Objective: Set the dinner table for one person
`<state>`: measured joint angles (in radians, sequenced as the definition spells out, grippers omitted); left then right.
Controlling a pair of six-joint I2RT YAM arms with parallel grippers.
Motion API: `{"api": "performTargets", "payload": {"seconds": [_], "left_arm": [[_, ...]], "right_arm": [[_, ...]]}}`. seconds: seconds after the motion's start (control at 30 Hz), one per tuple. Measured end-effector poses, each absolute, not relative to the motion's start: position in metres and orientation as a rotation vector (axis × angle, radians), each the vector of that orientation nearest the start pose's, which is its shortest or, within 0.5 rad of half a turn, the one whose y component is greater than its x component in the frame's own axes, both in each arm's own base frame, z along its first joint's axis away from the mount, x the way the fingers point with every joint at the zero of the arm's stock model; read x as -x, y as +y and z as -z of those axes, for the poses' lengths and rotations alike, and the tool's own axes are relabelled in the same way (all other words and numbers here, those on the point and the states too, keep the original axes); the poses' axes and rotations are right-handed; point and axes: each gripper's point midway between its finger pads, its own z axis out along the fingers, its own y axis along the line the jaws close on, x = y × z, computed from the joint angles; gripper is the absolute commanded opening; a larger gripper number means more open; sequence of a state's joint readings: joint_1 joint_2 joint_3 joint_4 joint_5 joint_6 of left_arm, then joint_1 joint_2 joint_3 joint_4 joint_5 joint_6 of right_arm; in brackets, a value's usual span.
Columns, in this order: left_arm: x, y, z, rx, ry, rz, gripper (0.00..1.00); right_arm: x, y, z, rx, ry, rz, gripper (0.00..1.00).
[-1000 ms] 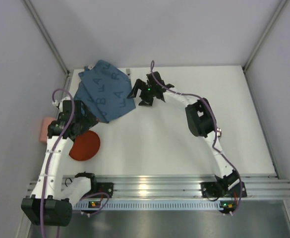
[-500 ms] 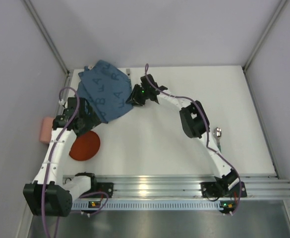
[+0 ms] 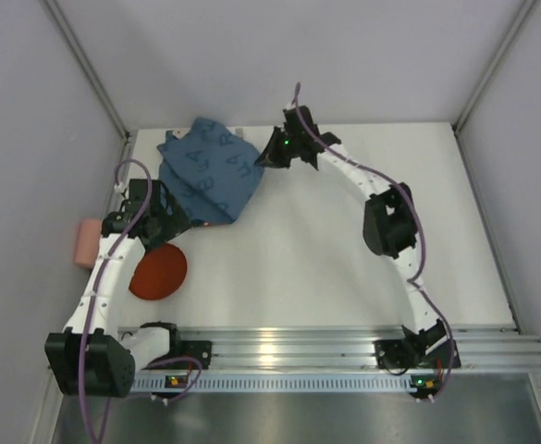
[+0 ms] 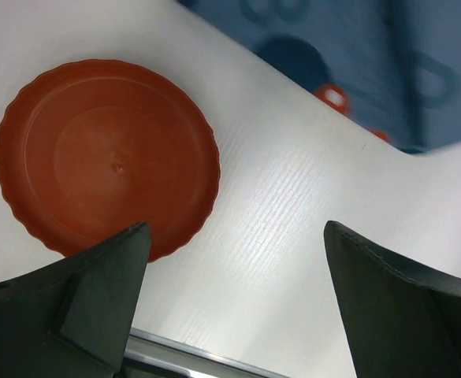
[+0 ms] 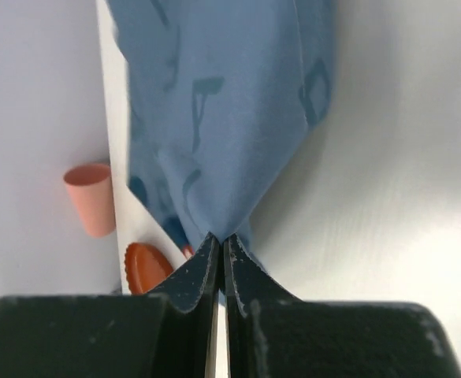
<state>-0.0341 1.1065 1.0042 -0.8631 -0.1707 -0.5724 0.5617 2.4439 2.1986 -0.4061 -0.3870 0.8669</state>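
A blue letter-printed cloth placemat [image 3: 210, 176] lies rumpled at the back left of the white dinner table [image 3: 344, 268]. My right gripper [image 3: 270, 155] is shut on the cloth's right corner. In the right wrist view the cloth [image 5: 222, 118] hangs away in a fold from the closed right gripper [image 5: 221, 238]. A red scalloped plate [image 3: 157, 272] lies at the front left. My left gripper [image 3: 159, 220] hovers open between plate and cloth. In the left wrist view the left gripper [image 4: 236, 236] has only bare table in it, with the plate [image 4: 108, 153] to its left.
A pink cup [image 3: 87, 242] lies on its side off the table's left edge, against the wall. Small red-orange things [image 4: 334, 96] peek out from under the cloth's near edge. A ribbed aluminium rail [image 3: 288, 347] runs along the front. Grey walls enclose the table.
The right gripper went from open to shut on the cloth's corner and drew it toward the back right, bunching the cloth. The left arm shifted slightly and stays open.
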Motion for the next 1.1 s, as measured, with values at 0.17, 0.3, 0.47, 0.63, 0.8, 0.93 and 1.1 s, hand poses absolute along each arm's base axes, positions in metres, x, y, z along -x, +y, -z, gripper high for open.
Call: {"api": "performTargets", "payload": {"seconds": [0.17, 0.3, 0.47, 0.63, 0.8, 0.93, 1.1], "left_arm": [[-0.272, -0.007, -0.149, 0.718, 2.438, 0.045, 0.96], [-0.279, -0.012, -0.145, 0.699, 2.447, 0.060, 0.97], [-0.286, -0.027, -0.135, 0.650, 2.494, 0.083, 0.98], [-0.304, -0.108, -0.132, 0.327, 2.576, 0.135, 0.98], [-0.315, -0.219, -0.105, 0.018, 2.669, 0.206, 0.98], [-0.309, -0.263, -0.064, -0.100, 2.761, 0.147, 0.98], [-0.293, -0.264, -0.023, -0.118, 2.864, 0.057, 0.98]], "right_arm": [[-0.471, 0.333, -0.266, -0.110, 2.236, -0.876, 0.58], [-0.389, 0.284, -0.338, 0.041, 2.106, -0.745, 1.00], [-0.330, 0.262, -0.241, 0.143, 2.337, -0.570, 1.00], [-0.288, 0.187, -0.085, 0.052, 2.811, -0.170, 1.00], [-0.313, 0.152, -0.108, -0.114, 2.763, -0.181, 1.00], [-0.336, 0.117, -0.143, -0.252, 2.644, -0.218, 1.00], [-0.337, 0.062, -0.168, -0.378, 2.542, -0.190, 1.00]]}}
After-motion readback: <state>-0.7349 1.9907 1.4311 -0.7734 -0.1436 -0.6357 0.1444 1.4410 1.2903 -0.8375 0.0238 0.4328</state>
